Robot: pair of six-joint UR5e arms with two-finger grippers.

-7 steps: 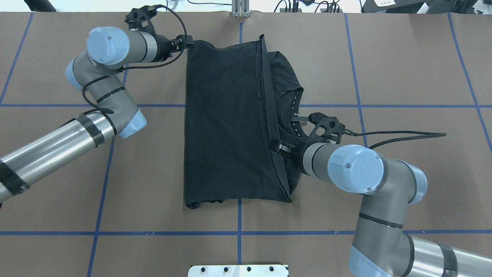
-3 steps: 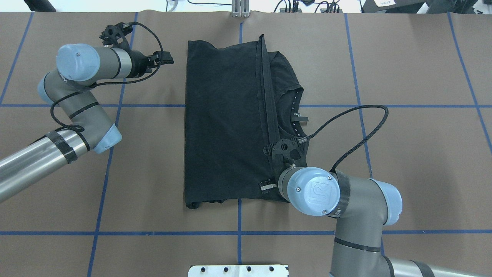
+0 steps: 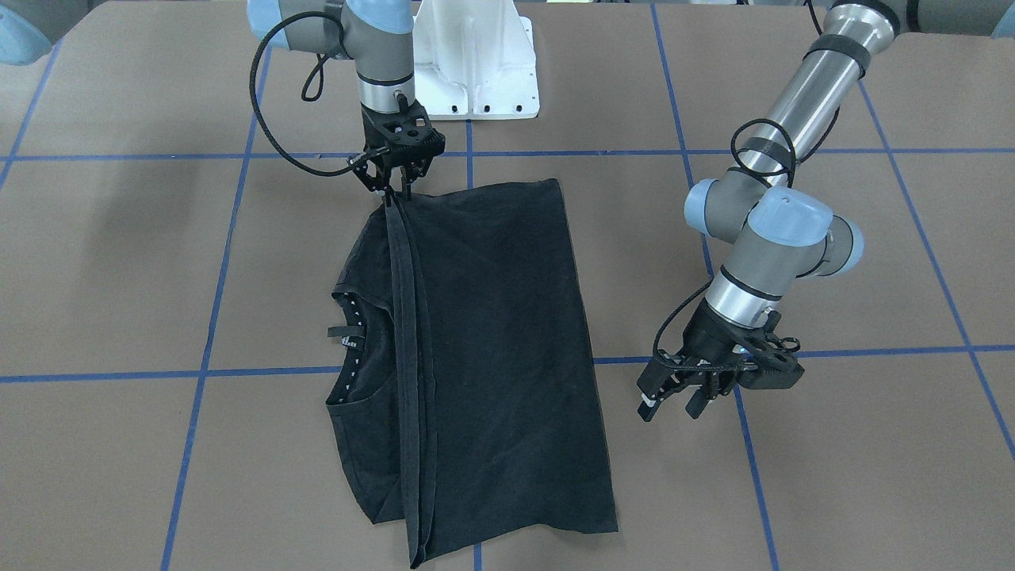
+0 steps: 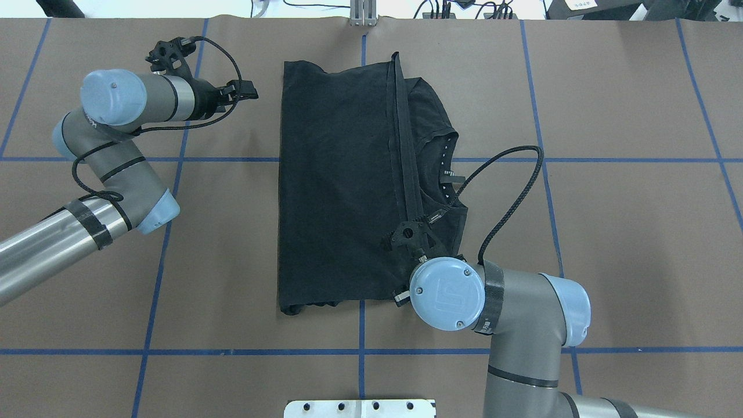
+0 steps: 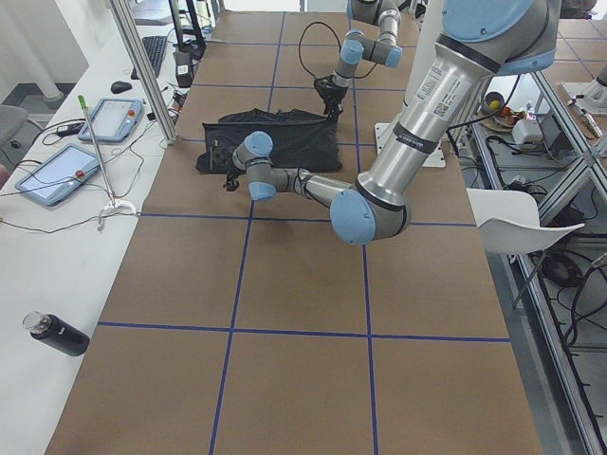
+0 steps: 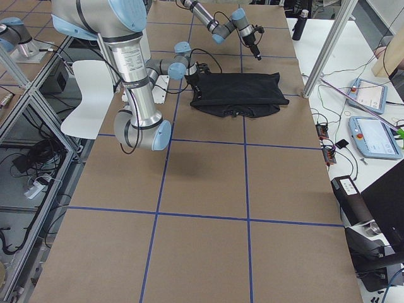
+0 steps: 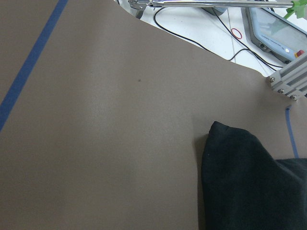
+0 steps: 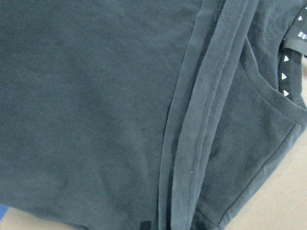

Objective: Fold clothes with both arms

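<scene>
The black T-shirt (image 4: 336,186) lies folded flat on the brown table, hem strip (image 4: 400,145) running front to back and collar (image 4: 447,168) to its right. It also shows in the front view (image 3: 499,333). My left gripper (image 3: 670,406) is open and empty, hovering just off the shirt's far-left corner (image 7: 240,177); it also shows overhead (image 4: 249,93). My right gripper (image 3: 396,193) points straight down at the near end of the hem, tips at the cloth. Its wrist partly hides it overhead. I cannot tell whether it pinches the cloth. The chest print is hidden.
The white pedestal base (image 3: 476,63) stands behind the shirt's near edge. An aluminium post (image 4: 363,14) rises at the table's far edge. Tablets (image 5: 104,118) and a dark bottle (image 5: 57,332) lie on the white side bench. Blue tape lines (image 4: 360,351) grid the table.
My left gripper has come off the shirt's far-left corner and drawn back to the left. My right gripper has moved from the hem's middle to its near end, wrist turned downward. The shirt lies unchanged.
</scene>
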